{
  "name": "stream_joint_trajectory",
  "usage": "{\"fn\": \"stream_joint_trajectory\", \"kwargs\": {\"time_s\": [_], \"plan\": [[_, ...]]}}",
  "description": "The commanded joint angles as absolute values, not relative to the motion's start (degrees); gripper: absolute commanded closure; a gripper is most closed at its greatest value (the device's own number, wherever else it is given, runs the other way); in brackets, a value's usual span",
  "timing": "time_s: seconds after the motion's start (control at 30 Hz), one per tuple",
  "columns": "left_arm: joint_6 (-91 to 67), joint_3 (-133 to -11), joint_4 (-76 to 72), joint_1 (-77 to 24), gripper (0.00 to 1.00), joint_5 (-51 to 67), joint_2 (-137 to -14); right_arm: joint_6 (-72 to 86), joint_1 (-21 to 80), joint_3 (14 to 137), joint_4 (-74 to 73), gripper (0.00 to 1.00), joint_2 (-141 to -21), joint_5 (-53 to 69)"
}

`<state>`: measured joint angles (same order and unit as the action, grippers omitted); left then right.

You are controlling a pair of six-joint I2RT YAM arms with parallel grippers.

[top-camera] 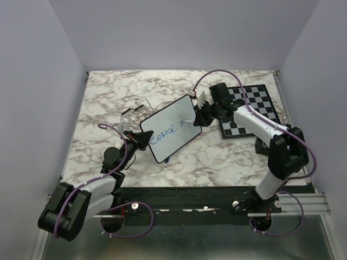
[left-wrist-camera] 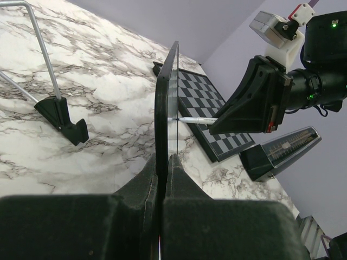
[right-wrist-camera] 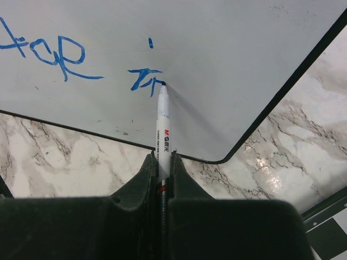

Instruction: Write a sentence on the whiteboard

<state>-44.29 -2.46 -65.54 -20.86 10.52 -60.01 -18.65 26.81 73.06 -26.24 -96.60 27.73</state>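
At the left, the left gripper (top-camera: pixel 142 140) is clenched on the near left edge of the whiteboard (top-camera: pixel 174 125). In the left wrist view its two dark fingers (left-wrist-camera: pixel 142 181) press on both sides of the thin black frame, and the board is seen edge-on, rising up from between them. Behind this gripper, farther on the marble table (top-camera: pixel 103 97), stands a wire stand (top-camera: pixel 135 110) with black feet, apart from the board.

The whiteboard is near the middle of the table, turned diagonally, with its white face toward the right arm. The sentence (top-camera: pixel 164 134) is written in blue across the middle of the face. In the right wrist view some uneven letters (right-wrist-camera: pixel 54 50) show at the upper left, and a few short blue strokes (right-wrist-camera: pixel 145 78) with a small dot above them lie more to the right. The words cannot be read with certainty.

The marker (right-wrist-camera: pixel 162 122), white with a dark tip, touches the board exactly at these short strokes. The right gripper (top-camera: pixel 196 116) is closed tightly on the marker's body, and the pen comes out straight between its fingers (right-wrist-camera: pixel 179 181). To the right of this gripper, the black-and-white chessboard (top-camera: pixel 255 108) lies flat on the table, partly under the right arm.
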Motion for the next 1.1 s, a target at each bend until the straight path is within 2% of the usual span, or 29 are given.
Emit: {"fn": "stream_joint_trajectory", "kwargs": {"time_s": [0.0, 1.07], "plan": [[-42.1, -1.3, -66.0, -21.3, 1.0, 12.5, -59.4, -17.2, 26.0, 75.3, -24.7, 0.99, -97.7, 25.6], [-42.2, -1.3, -66.0, -21.3, 1.0, 12.7, -59.3, -21.1, 25.8, 72.1, -29.3, 0.99, -99.1, 26.5]]}}
